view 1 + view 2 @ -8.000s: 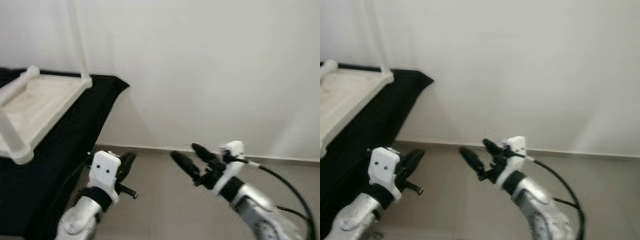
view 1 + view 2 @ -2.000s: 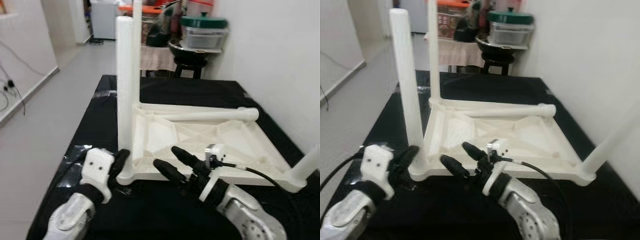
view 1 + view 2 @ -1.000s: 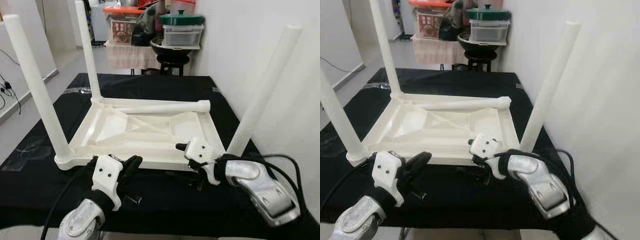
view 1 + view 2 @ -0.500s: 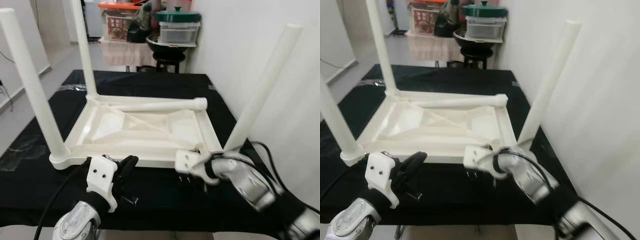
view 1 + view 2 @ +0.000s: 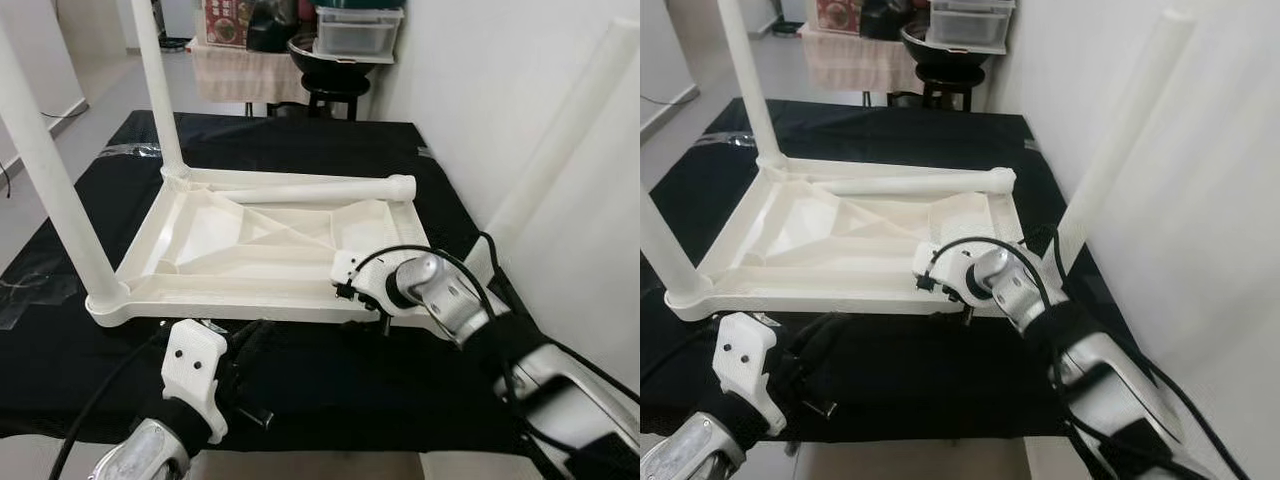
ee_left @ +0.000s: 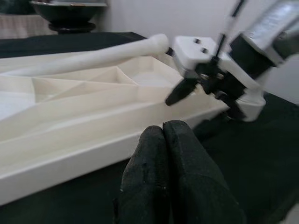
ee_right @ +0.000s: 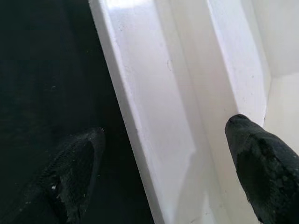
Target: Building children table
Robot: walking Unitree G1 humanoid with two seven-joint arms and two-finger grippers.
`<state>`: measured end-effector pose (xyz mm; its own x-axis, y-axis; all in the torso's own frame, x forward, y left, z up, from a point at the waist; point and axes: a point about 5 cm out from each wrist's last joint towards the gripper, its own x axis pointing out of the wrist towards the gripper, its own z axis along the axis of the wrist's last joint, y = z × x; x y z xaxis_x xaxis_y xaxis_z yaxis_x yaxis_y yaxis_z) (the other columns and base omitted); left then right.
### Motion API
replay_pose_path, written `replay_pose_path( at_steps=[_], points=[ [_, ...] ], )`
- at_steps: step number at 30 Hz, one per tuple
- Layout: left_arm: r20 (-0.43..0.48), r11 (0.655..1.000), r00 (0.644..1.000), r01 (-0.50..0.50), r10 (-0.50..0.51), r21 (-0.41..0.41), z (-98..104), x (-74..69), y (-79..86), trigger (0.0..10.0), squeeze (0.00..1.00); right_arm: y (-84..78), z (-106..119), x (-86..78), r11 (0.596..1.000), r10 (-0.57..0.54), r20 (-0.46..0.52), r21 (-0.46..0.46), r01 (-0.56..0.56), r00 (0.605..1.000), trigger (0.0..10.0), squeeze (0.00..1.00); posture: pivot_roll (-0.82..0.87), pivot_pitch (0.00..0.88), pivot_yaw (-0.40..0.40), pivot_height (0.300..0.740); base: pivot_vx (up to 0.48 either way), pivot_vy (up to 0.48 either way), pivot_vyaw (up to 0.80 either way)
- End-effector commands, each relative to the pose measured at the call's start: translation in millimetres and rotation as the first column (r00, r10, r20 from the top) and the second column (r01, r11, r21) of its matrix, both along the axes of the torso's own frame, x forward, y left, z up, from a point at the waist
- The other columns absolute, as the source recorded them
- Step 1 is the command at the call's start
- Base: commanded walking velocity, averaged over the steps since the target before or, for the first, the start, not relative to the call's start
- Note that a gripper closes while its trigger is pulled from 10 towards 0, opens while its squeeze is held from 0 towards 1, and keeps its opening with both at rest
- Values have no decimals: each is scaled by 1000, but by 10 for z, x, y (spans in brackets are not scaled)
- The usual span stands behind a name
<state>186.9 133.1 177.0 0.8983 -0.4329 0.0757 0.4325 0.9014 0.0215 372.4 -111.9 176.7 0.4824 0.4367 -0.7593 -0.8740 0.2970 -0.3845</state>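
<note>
my right hand (image 7: 159, 154) spread open astride upturned table (image 5: 250, 240) near rim at 5 o'clock; left hand (image 6: 163, 140) closed, empty; legs up.

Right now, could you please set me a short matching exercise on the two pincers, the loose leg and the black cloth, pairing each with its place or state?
Column one:
1. left pincer
2. right pincer
3. loose leg
4. cloth

Column two:
A. lying flat along the far edge of the upturned tabletop
B. open, one finger on each side of the tabletop's near rim
C. spread under the tabletop
D. shut, in front of the near rim, holding nothing

Pairs: 1-D, 2-B, 3-A, 4-C
</note>
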Motion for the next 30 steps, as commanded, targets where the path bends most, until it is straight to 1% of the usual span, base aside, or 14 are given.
replay_pose_path(
  at_steps=[1, 2, 3, 4, 8, 9, 10, 11, 16, 20, 24, 26, 27, 30],
  points=[
    [-20, 1000, 1000, 16, -16, 0, -4, -50, -9, 10000, 0, -85, -99, 33, 998, -51, -38, -42, 50, 998, 5922, 0, 111, 177, -103, 740, 0, 0, 0],
    [-24, 1000, 1000, 17, -17, -3, -1, -70, -11, 10000, 0, -60, -76, 59, 998, -51, -45, -40, 50, 998, 4431, 0, 114, 186, -105, 740, 0, 0, 0],
    [-27, 1000, 999, 17, -17, -5, 2, -84, -12, 10000, 0, -42, -64, 74, 998, -50, -53, -37, 48, 997, 4431, 0, 114, 186, -105, 740, 0, 0, 0],
    [-30, 1000, 999, 17, -17, -7, 4, -99, -17, 10000, 0, -23, -53, 85, 999, -35, -48, -39, 33, 998, 2471, 0, 119, 194, -111, 740, 0, 0, 0],
    [-39, 1000, 999, 17, -17, -13, 6, -123, -22, 10000, 0, 37, -11, 106, 999, 24, -35, -20, -25, 999, 1765, 0, 121, 199, -114, 740, 0, 0, 0],
    [-41, 1000, 999, 17, -18, -15, 8, -127, -23, 10000, 0, 44, -1, 105, 999, 42, -37, -16, -43, 998, 0, 0, 122, 201, -115, 740, 0, 0, 0],
    [-42, 1000, 999, 17, -18, -16, 9, -130, -24, 10000, 0, 47, 4, 103, 998, 53, -38, -14, -53, 998, 0, 0, 122, 201, -115, 740, 0, 0, 0],
    [-42, 1000, 999, 18, -18, -18, 11, -127, -21, 10000, 0, 45, 3, 97, 998, 63, -44, -19, -64, 997, 392, 0, 121, 202, -114, 740, 0, 0, 0],
    [-44, 1000, 999, 19, -20, -21, 16, -114, -15, 10000, 0, 38, -34, 87, 995, 85, -68, -45, -88, 994, 78, 0, 116, 198, -113, 740, 0, 0, 0],
    [-44, 1000, 999, 18, -19, -22, 23, -97, -15, 10000, 0, 35, -85, 102, 995, 57, -88, -75, -64, 994, 0, 0, 115, 191, -114, 740, 0, 0, 0],
    [-43, 1000, 999, 16, -17, -22, 21, -86, -14, 10000, 0, 91, -74, 128, 1000, 4, -88, -30, -6, 996, 0, 0, 113, 180, -112, 740, 0, 0, 0],
    [-42, 1000, 999, 15, -16, -22, 19, -81, -14, 10000, 0, 281, 17, 161, 983, -72, -86, 163, 85, 994, 0, 0, 109, 167, -115, 740, 0, 0, 0],
    [-41, 1000, 999, 14, -15, -22, 18, -77, -15, 10000, 0, 384, 54, 163, 950, -128, -128, 269, 159, 983, 0, 0, 110, 161, -115, 740, 0, 0, 0],
    [-41, 1000, 999, 14, -15, -23, 12, -73, -19, 10000, 0, 589, 107, 142, 862, -210, -233, 414, 292, 950, 0, 0, 110, 152, -114, 740, 0, 0, 0]
  ],
)
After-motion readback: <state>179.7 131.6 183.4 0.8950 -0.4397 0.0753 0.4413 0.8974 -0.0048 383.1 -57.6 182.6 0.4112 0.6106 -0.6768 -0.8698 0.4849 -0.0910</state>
